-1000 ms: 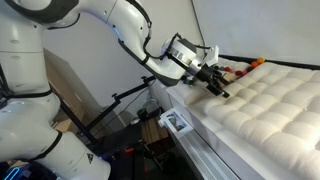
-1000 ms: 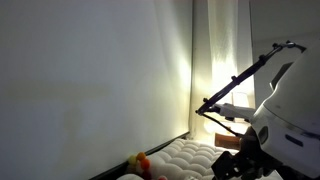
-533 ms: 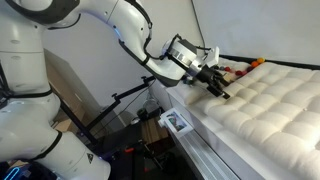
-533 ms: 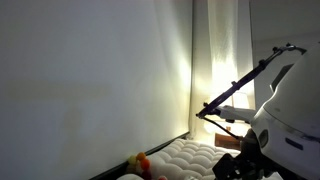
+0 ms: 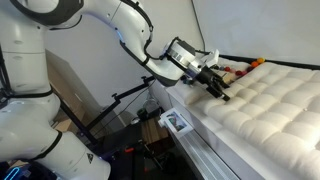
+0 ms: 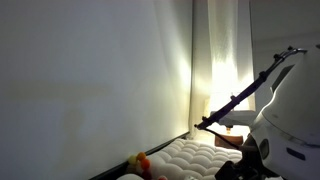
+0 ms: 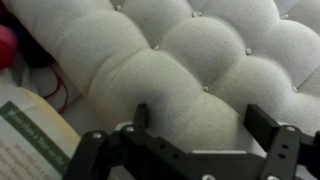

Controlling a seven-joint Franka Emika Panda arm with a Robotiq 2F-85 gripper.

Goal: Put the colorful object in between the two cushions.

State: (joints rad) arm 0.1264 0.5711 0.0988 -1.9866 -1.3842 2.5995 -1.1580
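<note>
Colorful object: string of red, orange and yellow beads, lying along the far edge of the tufted cushion, against the dark border by the wall.

Exterior view, arm side:
- White arm reaches across from the left.
- Claw hangs low over the near corner of the tufted cushion, near the beads but apart from them. Its fingers are too small here to judge.
- Desk edge runs below the cushion.

Exterior view, wall side:
- Beads show as a yellow-orange-red clump at the bottom, touching the tufted cushion.
- Bright curtain stands behind.
- Arm body fills the right edge.
- Claw mostly cut off by the frame.

Wrist view:
- Claw spread wide, holding nothing.
- Fingers sit just above the quilted surface.
- Blurred red shape at the left edge, identity uncertain.
- Printed green-and-white sheet at lower left.
</note>
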